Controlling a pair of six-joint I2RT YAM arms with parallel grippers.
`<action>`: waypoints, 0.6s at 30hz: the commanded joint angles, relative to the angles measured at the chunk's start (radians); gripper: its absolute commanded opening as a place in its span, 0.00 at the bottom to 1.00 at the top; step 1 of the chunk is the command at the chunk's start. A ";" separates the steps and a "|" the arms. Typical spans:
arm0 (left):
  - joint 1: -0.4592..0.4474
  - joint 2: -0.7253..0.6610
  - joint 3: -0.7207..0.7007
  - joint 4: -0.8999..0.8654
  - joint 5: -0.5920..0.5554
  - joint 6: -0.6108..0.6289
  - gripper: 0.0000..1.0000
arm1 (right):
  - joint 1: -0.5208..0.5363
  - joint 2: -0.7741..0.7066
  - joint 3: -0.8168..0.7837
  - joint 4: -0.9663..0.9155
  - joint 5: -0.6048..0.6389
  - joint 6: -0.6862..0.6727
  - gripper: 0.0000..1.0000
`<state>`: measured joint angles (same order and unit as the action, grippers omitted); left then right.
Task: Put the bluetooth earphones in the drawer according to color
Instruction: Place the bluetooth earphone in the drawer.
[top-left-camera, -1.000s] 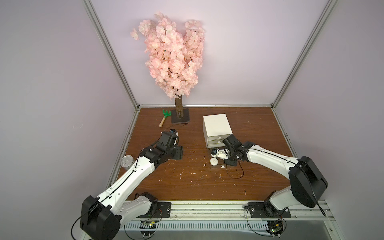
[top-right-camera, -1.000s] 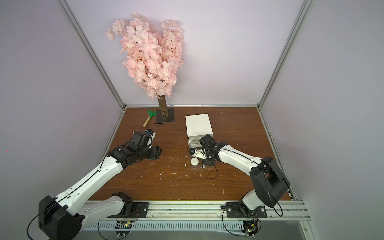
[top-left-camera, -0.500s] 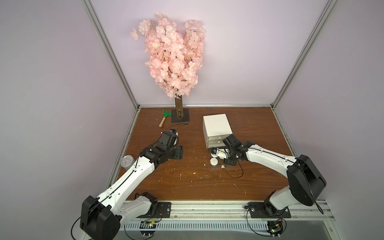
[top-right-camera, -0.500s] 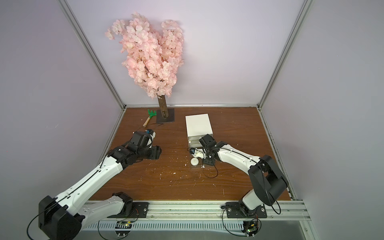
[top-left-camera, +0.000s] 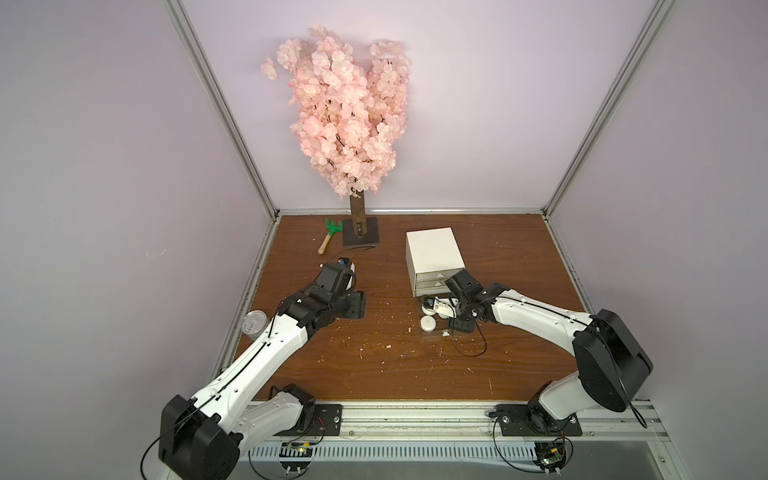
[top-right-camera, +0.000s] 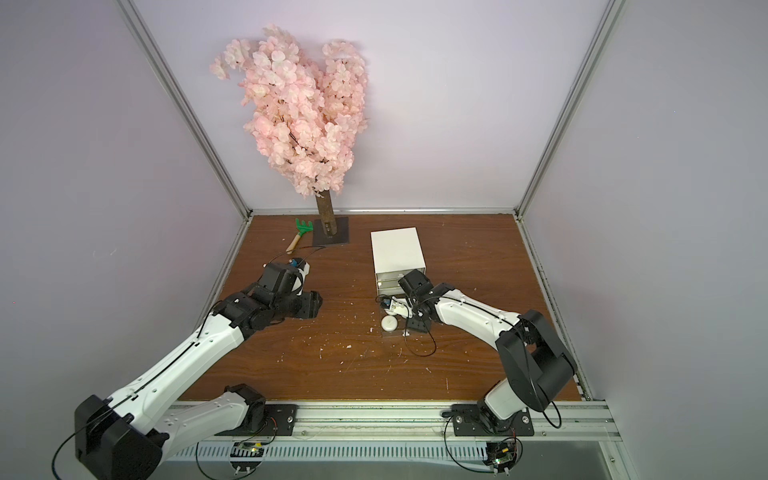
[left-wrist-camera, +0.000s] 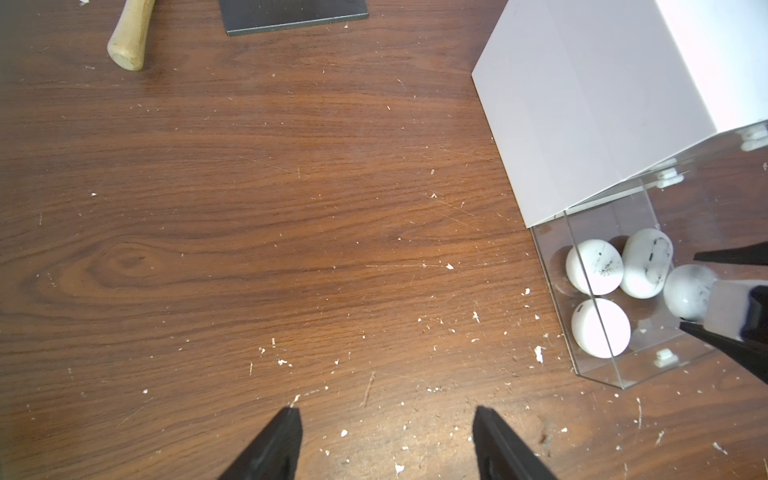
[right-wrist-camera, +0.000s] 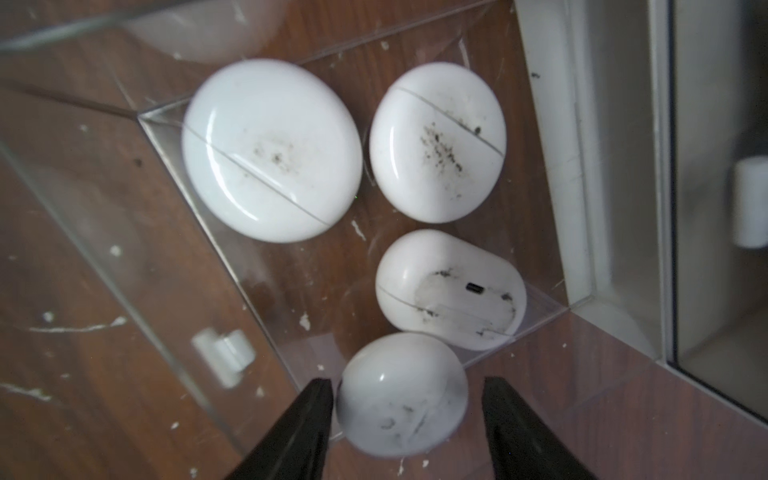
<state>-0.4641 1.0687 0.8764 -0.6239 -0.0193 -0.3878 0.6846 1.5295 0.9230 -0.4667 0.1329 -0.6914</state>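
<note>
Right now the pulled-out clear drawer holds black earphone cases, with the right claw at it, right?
Not black: the earphone cases in the clear drawer are white, as the right wrist view shows. The right gripper is indeed at it.

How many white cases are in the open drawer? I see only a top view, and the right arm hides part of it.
Observer: The right wrist view shows three white cases on the floor of the clear drawer, and a fourth case between the fingers of the right hand.
Operator: Is the fourth one gripped?
Observer: It seems not. That view shows a gap between it and one finger; the other finger is very near.
Operator: And the other arm?
Observer: The left wrist view shows the left hand open and empty above the wooden table.
</note>
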 joint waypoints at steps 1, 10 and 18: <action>0.012 -0.021 0.004 0.001 0.002 0.012 0.70 | -0.005 -0.044 -0.009 -0.009 0.018 0.013 0.69; 0.012 -0.027 0.014 0.000 0.003 0.011 0.70 | 0.007 -0.159 0.044 0.023 0.090 0.043 0.72; 0.012 0.031 0.115 0.023 0.080 -0.003 0.70 | 0.056 -0.453 0.059 0.150 0.039 0.341 0.56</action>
<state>-0.4641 1.0794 0.9367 -0.6239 0.0154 -0.3889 0.7273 1.1687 0.9787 -0.3954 0.2085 -0.5293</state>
